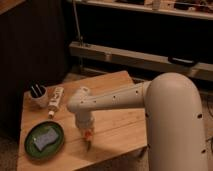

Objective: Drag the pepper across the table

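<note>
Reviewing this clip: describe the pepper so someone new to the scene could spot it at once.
Start at the light-wood table, then follow the white arm down to its gripper near the front edge, right of the green plate. The pepper sits in the shut gripper: the only small orange thing, slender with a dark tip, unlike the white tube.

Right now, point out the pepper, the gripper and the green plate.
pepper (88, 142): camera view, tapering end below the jaws.
gripper (86, 132): camera view, tip, over the table (117, 131), jaws shut on pepper.
green plate (31, 148): camera view, bare left rim.
</note>
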You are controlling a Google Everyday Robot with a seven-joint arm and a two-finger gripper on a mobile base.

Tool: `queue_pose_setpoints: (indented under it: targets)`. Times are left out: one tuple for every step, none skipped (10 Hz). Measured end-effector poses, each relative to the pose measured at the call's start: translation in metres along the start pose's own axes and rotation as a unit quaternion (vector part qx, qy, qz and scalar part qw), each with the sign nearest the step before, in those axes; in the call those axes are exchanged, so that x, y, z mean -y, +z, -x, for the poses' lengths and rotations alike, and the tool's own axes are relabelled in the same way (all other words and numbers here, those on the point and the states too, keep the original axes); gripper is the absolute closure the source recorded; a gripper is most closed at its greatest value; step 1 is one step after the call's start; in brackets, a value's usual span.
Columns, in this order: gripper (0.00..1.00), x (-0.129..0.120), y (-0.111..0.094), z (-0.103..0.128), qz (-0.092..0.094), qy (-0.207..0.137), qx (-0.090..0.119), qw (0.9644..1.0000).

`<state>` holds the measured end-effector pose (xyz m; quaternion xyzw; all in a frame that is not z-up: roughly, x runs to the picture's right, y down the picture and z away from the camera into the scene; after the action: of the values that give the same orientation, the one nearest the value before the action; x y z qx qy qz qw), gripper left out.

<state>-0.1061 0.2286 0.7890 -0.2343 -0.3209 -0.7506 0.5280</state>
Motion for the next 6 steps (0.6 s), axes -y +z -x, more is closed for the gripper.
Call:
queue_pose_setpoints:
  targets:
    - [0.86, -0.001, -0.004, -0.004, 0.000, 0.001, -0.003, 1.0000]
    - [0.86, -0.004, -0.009, -0.008, 0.000, 0.002, -0.006, 1.0000]
    - [0.86, -0.007, -0.012, -0.013, 0.000, 0.004, -0.008, 1.0000]
    - [0.86, -0.011, -0.013, -0.017, -0.001, 0.006, -0.009, 0.9999]
    - [0.86, -0.015, -0.014, -0.021, -0.001, 0.009, -0.009, 0.9999]
    - [0.86, -0.022, -0.015, -0.026, -0.004, 0.016, -0.008, 0.9998]
